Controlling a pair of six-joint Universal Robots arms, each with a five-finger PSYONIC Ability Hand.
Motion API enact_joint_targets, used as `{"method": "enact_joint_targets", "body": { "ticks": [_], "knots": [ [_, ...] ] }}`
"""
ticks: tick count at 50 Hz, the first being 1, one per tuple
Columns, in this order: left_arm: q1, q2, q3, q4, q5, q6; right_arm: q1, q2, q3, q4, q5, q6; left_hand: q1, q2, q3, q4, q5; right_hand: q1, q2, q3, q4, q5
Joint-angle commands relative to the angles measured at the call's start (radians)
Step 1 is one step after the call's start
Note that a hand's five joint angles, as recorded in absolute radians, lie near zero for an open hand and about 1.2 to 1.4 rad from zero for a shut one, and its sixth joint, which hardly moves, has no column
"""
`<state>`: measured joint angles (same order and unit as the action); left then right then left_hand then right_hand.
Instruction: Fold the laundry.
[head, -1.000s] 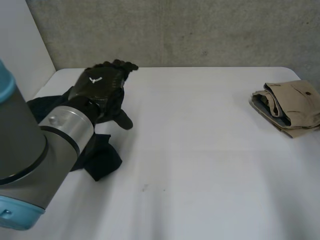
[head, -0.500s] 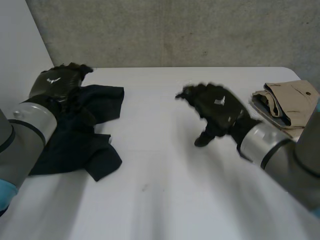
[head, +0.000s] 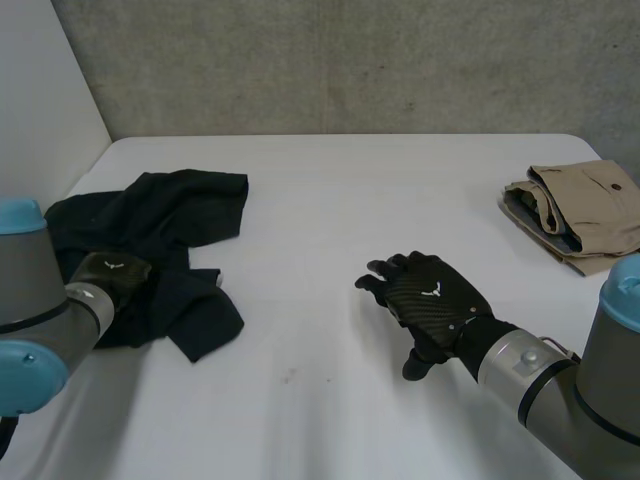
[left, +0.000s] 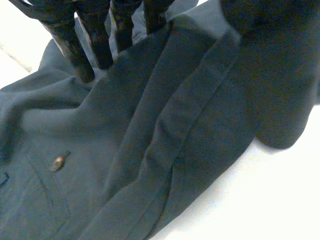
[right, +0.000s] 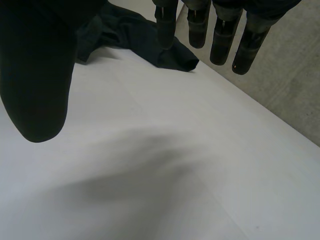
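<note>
Two hands | left hand (head: 110, 276) fingers (left: 70, 47) straight on dark garment (head: 180, 215), thumb cut off | right hand (head: 435, 295) spread, empty

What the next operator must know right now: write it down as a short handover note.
Left hand: open, fingers straight, resting on the near-left part of the dark cloth.
Right hand: open, holding nothing, over the bare table.
Dark cloth: crumpled at the table's left side, not folded.
Khaki pile: folded, at the far right.
Left to do: spread the dark cloth flat and fold it.
</note>
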<state>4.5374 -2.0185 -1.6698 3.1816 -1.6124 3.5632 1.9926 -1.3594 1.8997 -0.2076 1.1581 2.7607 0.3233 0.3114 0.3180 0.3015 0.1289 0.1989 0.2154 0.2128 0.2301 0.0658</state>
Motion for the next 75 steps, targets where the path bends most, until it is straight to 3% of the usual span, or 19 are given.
{"method": "enact_joint_targets", "body": {
  "ticks": [1,4,15,21,24,25,28,32,35,39,44,54,75],
  "knots": [
    [-0.017,-0.022,0.033,0.105,-0.012,-0.013,-0.008,-0.006,-0.001,0.002,0.002,-0.001,1.07,1.082,1.076,1.092,1.09,-0.024,-0.041,-0.038,-0.056,-0.066],
    [-0.038,-0.011,0.051,0.139,-0.027,-0.02,-0.009,-0.016,0.001,0.002,0.006,-0.001,1.073,1.085,1.078,1.095,1.093,-0.024,-0.041,-0.038,-0.056,-0.066],
    [-0.392,0.049,0.171,0.155,-0.075,-0.147,-0.098,-0.059,-0.017,-0.019,0.109,0.002,1.073,1.085,1.078,1.095,1.093,-0.024,-0.041,-0.038,-0.056,-0.066],
    [-0.628,-0.026,0.235,0.141,-0.075,-0.205,-0.156,-0.06,-0.04,-0.018,0.147,0.004,1.053,1.065,1.058,1.075,1.073,-0.024,-0.041,-0.038,-0.056,-0.066],
    [-0.684,-0.066,0.255,0.12,-0.076,-0.195,-0.169,-0.06,-0.044,-0.016,0.149,0.004,0.447,0.459,0.453,0.469,0.467,-0.024,-0.041,-0.038,-0.056,-0.066],
    [-0.695,-0.074,0.26,0.094,-0.083,-0.187,-0.17,-0.06,-0.042,-0.016,0.149,0.004,0.143,0.155,0.148,0.165,0.163,-0.024,-0.041,-0.038,-0.056,-0.066],
    [-0.693,-0.075,0.263,0.031,-0.145,-0.166,-0.17,-0.06,-0.04,-0.015,0.147,0.004,-0.082,-0.07,-0.077,-0.061,-0.062,-0.024,-0.041,-0.038,-0.056,-0.066],
    [-0.661,-0.072,0.249,-0.025,-0.259,-0.152,-0.17,-0.06,-0.042,-0.013,0.138,0.002,-0.104,-0.092,-0.099,-0.082,-0.084,-0.024,-0.041,-0.038,-0.056,-0.066],
    [-0.621,-0.04,0.217,-0.035,-0.294,-0.155,-0.164,-0.06,-0.044,-0.01,0.13,0.002,-0.101,-0.089,-0.096,-0.079,-0.081,-0.024,-0.041,-0.038,-0.056,-0.066],
    [-0.554,0.064,0.092,-0.032,-0.291,-0.161,-0.155,-0.061,-0.044,-0.009,0.127,-0.001,-0.054,-0.042,-0.049,-0.033,-0.034,-0.024,-0.041,-0.038,-0.056,-0.066],
    [-0.531,0.164,-0.02,-0.041,-0.293,-0.167,-0.152,-0.06,-0.044,-0.01,0.129,-0.003,0.069,0.081,0.074,0.091,0.089,-0.024,-0.041,-0.038,-0.056,-0.066],
    [-0.593,0.343,-0.234,-0.057,-0.25,-0.233,-0.153,-0.05,-0.044,-0.01,0.127,-0.003,0.21,0.222,0.215,0.232,0.23,-0.024,-0.041,-0.038,-0.056,-0.066],
    [-0.606,0.222,-0.289,-0.049,-0.21,-0.228,-0.153,-0.05,-0.031,-0.019,0.127,-0.003,0.131,0.143,0.136,0.153,0.151,-0.024,-0.041,-0.038,-0.056,-0.066]
  ]
}}
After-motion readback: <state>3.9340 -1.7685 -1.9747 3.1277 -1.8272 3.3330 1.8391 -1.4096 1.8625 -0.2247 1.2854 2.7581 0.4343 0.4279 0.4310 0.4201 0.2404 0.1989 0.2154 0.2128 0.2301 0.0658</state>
